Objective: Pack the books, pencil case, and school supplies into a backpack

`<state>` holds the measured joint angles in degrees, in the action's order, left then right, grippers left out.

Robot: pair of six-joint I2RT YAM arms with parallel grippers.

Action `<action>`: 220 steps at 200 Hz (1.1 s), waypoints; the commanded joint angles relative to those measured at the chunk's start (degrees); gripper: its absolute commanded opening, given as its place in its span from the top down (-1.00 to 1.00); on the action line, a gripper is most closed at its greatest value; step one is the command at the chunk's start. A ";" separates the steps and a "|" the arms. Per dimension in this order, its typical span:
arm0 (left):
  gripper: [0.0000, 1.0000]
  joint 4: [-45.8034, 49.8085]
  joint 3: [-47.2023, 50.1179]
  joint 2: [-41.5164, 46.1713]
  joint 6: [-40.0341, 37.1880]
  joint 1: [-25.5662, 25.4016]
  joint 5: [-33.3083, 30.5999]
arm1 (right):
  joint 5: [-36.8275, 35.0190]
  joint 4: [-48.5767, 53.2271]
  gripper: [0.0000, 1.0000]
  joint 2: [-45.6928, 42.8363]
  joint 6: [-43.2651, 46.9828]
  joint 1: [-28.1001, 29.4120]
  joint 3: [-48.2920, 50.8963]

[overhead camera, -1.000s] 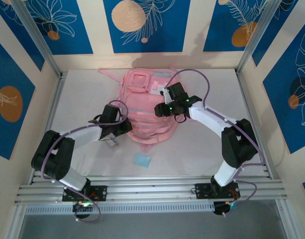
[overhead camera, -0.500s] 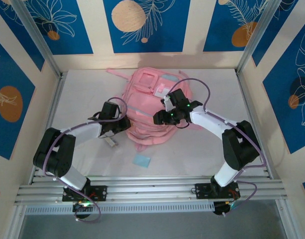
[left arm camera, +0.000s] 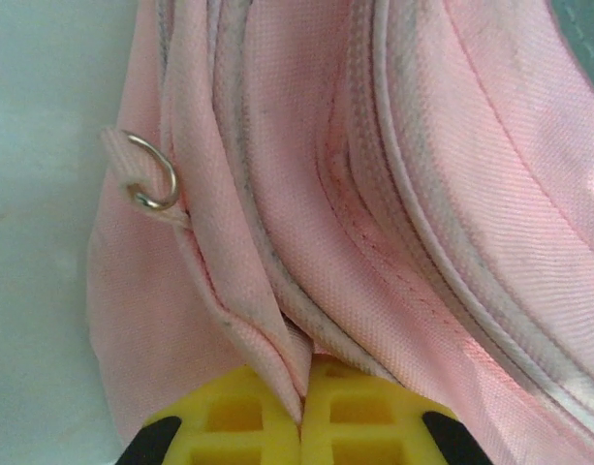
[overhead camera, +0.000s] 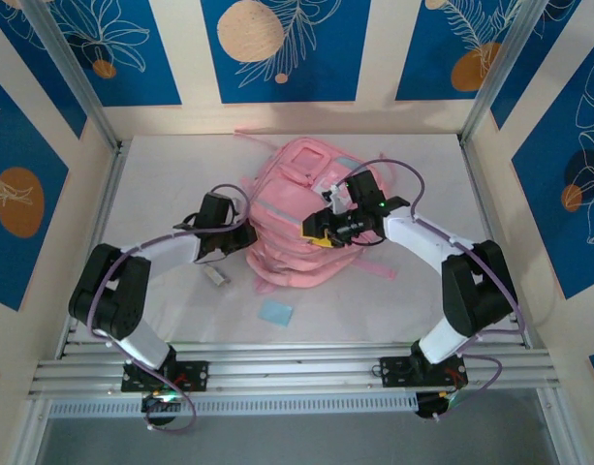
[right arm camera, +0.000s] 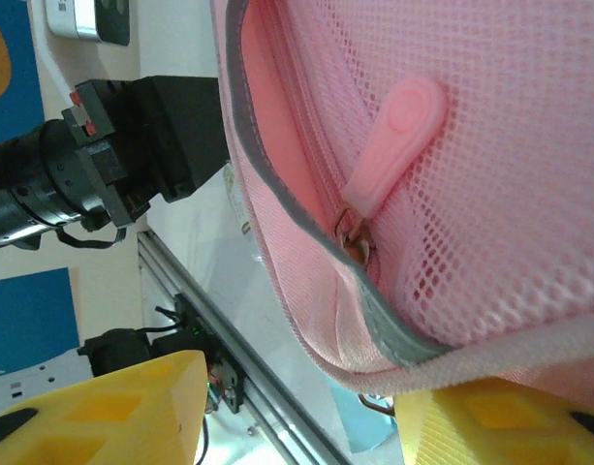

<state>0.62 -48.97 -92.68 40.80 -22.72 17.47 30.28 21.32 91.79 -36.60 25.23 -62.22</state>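
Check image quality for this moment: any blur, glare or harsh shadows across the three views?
Top external: evenly lit, sharp, only soft shadows on the table. Left wrist: extreme close-up, backpack weave and metal ring crisp, left end effector slightly soft at the bottom edge. Right wrist: mesh and zipper pull sharp, right end effector blurred in the foreground; no strong glare.

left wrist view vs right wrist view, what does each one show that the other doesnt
Left wrist view: the left gripper shut on a fold of the backpack, and a metal ring on a small loop. Right wrist view: the right gripper with its fingers apart, a pink zipper pull on a mesh pocket, and the left arm beyond. Both: pink backpack fabric close up and a strip of white table.
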 commanded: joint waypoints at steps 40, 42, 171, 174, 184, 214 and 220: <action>0.99 -10.18 -6.11 -1.98 1.03 -3.38 3.99 | 13.66 -6.20 -0.02 6.74 -9.49 5.53 -3.25; 0.99 -10.20 -6.20 -2.02 0.99 -3.38 3.91 | 13.73 -6.22 -0.02 6.74 -9.60 5.53 -3.26; 0.86 -6.95 -4.35 -0.80 -0.73 -3.38 2.69 | 13.74 -10.27 0.00 3.26 -14.28 0.34 -0.12; 0.84 -6.42 -4.25 -0.55 -1.13 -3.38 2.51 | 12.06 -8.21 0.00 2.84 -12.77 0.39 -0.51; 0.75 -4.51 -3.99 0.57 -2.21 -3.38 1.74 | 4.99 -1.17 0.00 1.13 -8.26 0.56 -1.80; 0.46 1.55 -3.76 4.16 -5.72 -3.38 -0.64 | -9.20 7.59 -0.01 -3.57 -2.98 0.43 -1.89; 0.42 2.30 -3.76 4.78 -6.03 -3.38 -0.76 | -10.68 8.09 -0.01 -4.18 -2.79 0.35 -1.56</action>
<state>0.49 -52.51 -92.47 38.28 -24.05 13.87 31.68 22.04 92.27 -46.00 25.45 -62.11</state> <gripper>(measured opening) 0.262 0.506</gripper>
